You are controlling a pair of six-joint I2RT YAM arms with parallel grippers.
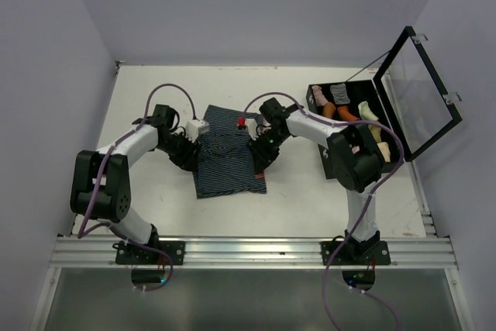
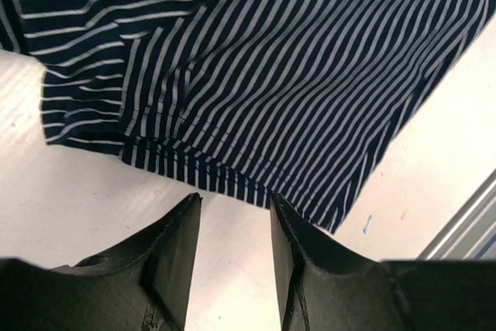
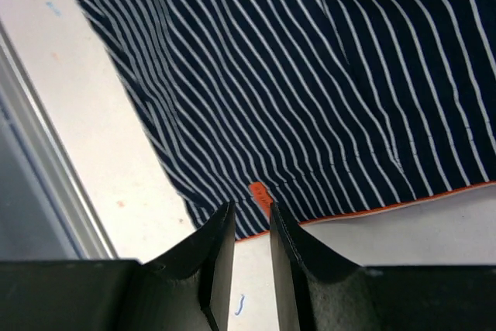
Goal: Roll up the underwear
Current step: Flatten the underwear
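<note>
Left tool (image 1: 184, 153) sits on the left edge of the underwear (image 1: 227, 156), right tool (image 1: 260, 156) on its right edge; both arms reach in over the middle of the tabletop (image 1: 298, 199).

Room: bare tabletop on the near side down to the metal rail (image 1: 248, 252), a strip on the far side up to the back wall, and a gap between the garment and the black case (image 1: 341, 85) on the right. Left wall is close beside the left arm.

Left wrist view: left tool (image 2: 232, 203) has its fingers clearly apart with nothing between them, tips over bare tabletop just short of the striped hem (image 2: 201, 172). Cloth there is wrinkled with a fold; rail (image 2: 465, 226) shows at lower right.

Right wrist view: right tool (image 3: 250, 211) is parted by a narrow slot only, nothing pinched. Tips sit right at the orange-trimmed edge beside a small orange tag (image 3: 260, 196); can't tell if they touch the cloth.

Underwear is navy with white stripes, lying mostly flat, not rolled.

Case has its clear lid (image 1: 422, 87) standing open. Inside: small bundles, pink (image 1: 318, 97), orange (image 1: 346, 113) and cream (image 1: 369, 111). The right arm hides part of it.
</note>
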